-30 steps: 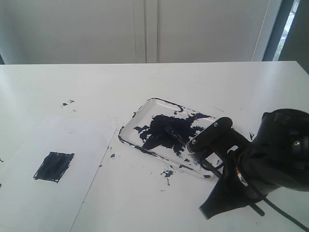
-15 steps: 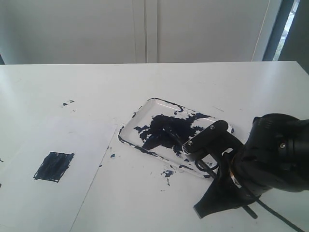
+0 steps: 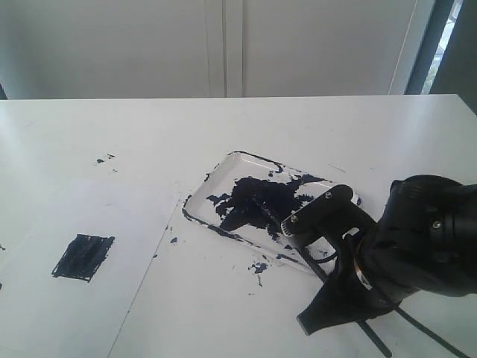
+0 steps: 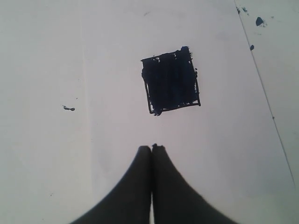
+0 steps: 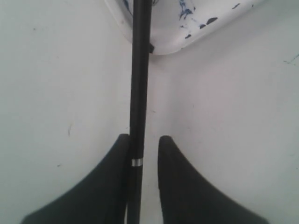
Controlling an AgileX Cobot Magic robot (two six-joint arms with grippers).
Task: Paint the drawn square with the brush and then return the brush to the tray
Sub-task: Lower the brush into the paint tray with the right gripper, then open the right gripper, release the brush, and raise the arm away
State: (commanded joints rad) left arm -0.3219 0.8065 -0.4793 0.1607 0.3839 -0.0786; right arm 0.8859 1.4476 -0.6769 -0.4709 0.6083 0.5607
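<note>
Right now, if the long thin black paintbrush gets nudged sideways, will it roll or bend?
Probably stiff: the long thin black paintbrush runs dead straight across the rim of the paint-smeared clear tray. Likely rolls readily, its shaft looking round and slim.

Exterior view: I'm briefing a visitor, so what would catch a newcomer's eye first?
The tray in the middle, smeared with a blue-black paint blotch, stands out first. Next, the solid dark drawn square on the paper at left. At lower right, the bulky black right gripper straddles the brush, its jaws open.
</note>
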